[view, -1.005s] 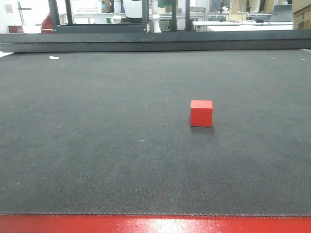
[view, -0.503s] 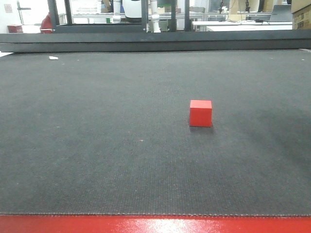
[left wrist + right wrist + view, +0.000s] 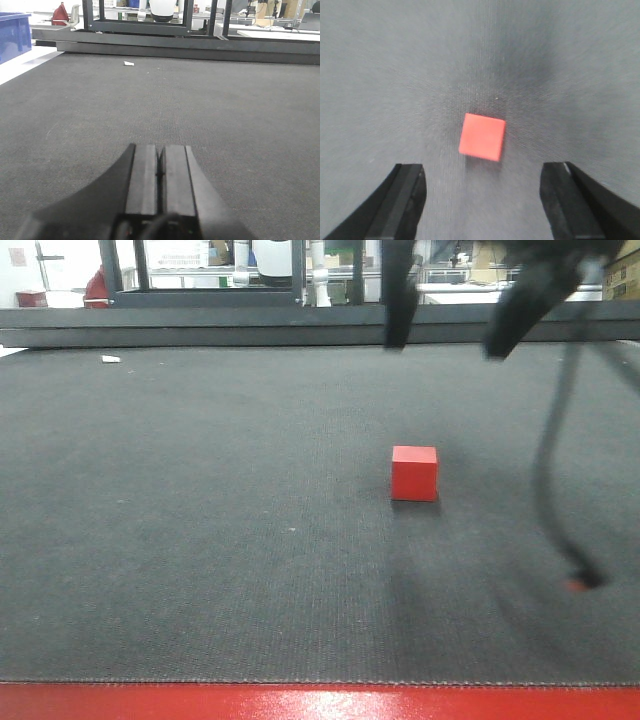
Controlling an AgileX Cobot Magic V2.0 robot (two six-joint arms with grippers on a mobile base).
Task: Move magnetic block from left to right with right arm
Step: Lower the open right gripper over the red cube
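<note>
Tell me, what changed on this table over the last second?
The right gripper has come into view from above, jaws spread wide, and now hangs over the magnetic block. Its black cable dangles to the right, and new shadows fall on the mat. Nothing has been gripped. The block has not moved and sits untouched in the same spot.

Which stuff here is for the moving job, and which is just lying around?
For the job:
- red block
- right end effector, open above the block

Just lying about:
- white scrap at the far edge of the mat
- left end effector, shut, not needed
</note>
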